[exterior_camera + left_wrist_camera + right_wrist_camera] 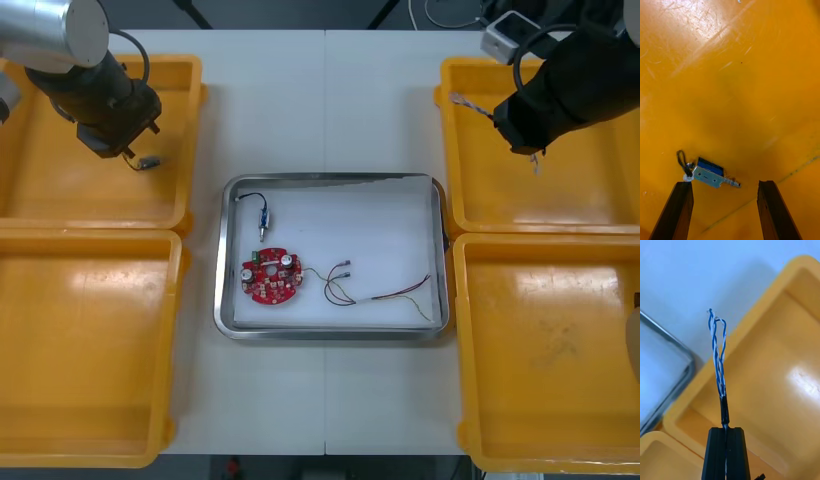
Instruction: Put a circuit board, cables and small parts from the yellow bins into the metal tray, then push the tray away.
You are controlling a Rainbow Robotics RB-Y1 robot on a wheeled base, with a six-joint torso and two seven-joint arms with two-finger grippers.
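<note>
Clamping the blue and white cable (pixel 717 360) over a right-edge yellow bin (pixel 790 352), the right gripper (pixel 726 429) has the metal tray (pixel 330 178) leftward; the left gripper (pixel 725 183) gapes above a small metal part (pixel 711 175).

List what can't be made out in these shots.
- Right wrist view: the twisted blue and white cable's gripped end, hidden between the right hand's fingers.
- Front view: far right yellow bin's floor, partly covered by the right arm.
- Front view: pale object, cut by the right edge.

No legible text, labels, brands, numbers or signs appear on any item. Markings on the circuit board (pixel 271 277) cannot be resolved.
</note>
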